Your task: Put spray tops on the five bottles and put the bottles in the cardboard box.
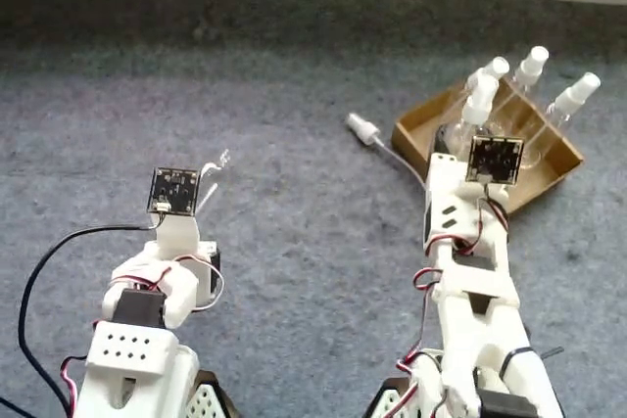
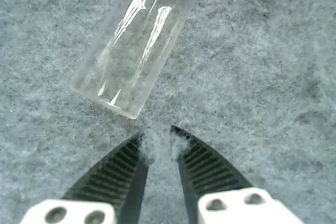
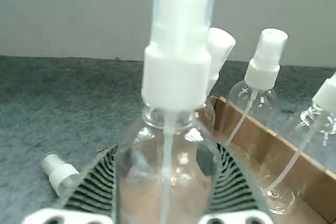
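A clear bottle (image 2: 136,40) without a top lies on the grey carpet (image 1: 294,222), and it shows faintly in the high view (image 1: 214,165). My left gripper (image 2: 157,137) hovers just short of its base, slightly open with only carpet between its tips. My right gripper (image 3: 163,182) is shut on a capped bottle (image 3: 168,166) with a white spray top (image 3: 178,72), held upright at the cardboard box (image 1: 416,129). Three more capped bottles (image 1: 534,66) stand in the box. A loose spray top (image 1: 362,128) with its tube lies on the carpet left of the box, also in the right wrist view (image 3: 58,170).
The box's brown wall (image 3: 252,129) runs close behind the held bottle. A black cable (image 1: 39,271) loops beside the left arm. Open carpet lies between the two arms and beyond them.
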`<move>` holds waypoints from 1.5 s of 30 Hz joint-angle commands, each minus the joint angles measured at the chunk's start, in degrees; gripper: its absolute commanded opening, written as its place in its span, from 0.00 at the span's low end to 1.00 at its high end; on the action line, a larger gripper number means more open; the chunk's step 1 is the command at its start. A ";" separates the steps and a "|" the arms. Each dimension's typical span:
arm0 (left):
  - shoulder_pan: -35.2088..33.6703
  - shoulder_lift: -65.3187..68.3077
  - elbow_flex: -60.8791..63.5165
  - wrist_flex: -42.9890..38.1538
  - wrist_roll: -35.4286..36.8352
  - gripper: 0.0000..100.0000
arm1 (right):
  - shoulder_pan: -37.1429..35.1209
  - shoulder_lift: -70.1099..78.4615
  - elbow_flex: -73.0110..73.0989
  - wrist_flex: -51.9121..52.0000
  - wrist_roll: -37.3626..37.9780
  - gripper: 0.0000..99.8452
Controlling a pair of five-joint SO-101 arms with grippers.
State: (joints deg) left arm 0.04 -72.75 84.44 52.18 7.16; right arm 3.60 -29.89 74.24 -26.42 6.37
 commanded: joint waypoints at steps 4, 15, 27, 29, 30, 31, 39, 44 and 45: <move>1.01 -0.75 -0.40 -1.14 -0.35 0.00 | 0.66 6.11 -8.84 -1.63 -1.05 0.03; 2.59 -0.75 0.40 -2.73 -0.35 0.00 | -1.89 -3.91 -9.80 0.75 -0.79 0.03; 11.12 -0.75 7.16 -16.53 -0.26 0.00 | -6.73 -29.05 -10.24 30.02 -1.05 0.03; 16.92 -0.75 7.16 -16.62 -0.35 0.00 | -9.36 -32.22 -10.24 33.98 -1.05 0.03; 19.91 -0.75 7.16 -16.70 -0.35 0.00 | -10.51 -33.63 -10.24 35.47 -1.05 0.03; 22.29 -0.75 6.90 -17.14 -0.35 0.00 | -11.82 -35.03 -10.33 36.79 -1.05 0.03; 30.73 -0.75 6.55 -27.25 -0.35 0.00 | -19.65 -42.77 -10.33 43.91 -1.05 0.03; 37.58 -0.75 7.16 -34.11 -0.26 0.00 | -25.19 -46.37 -10.33 47.78 -1.14 0.03; 38.90 -0.75 7.16 -34.64 -0.26 0.00 | -26.51 -47.16 -9.98 48.48 -1.14 0.03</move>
State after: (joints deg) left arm 33.36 -72.75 92.09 21.58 7.16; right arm -19.34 -74.02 67.47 20.62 5.76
